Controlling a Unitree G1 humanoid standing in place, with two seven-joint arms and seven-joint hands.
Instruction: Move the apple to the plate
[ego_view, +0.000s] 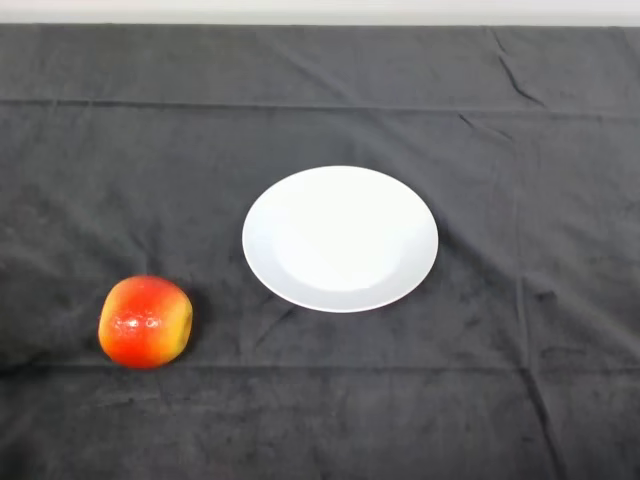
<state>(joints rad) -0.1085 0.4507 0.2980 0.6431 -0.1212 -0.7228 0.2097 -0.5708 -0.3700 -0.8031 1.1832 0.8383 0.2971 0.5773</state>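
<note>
A red and yellow apple (145, 321) sits on the dark cloth at the lower left of the head view. A round white plate (340, 238) lies near the middle of the table, to the right of the apple and a little farther back. The plate holds nothing. The apple and the plate are apart, with a strip of cloth between them.
The dark cloth (500, 380) covers the whole table and has creases and folds. The table's far edge (320, 22) runs along the top of the view, with a pale surface behind it.
</note>
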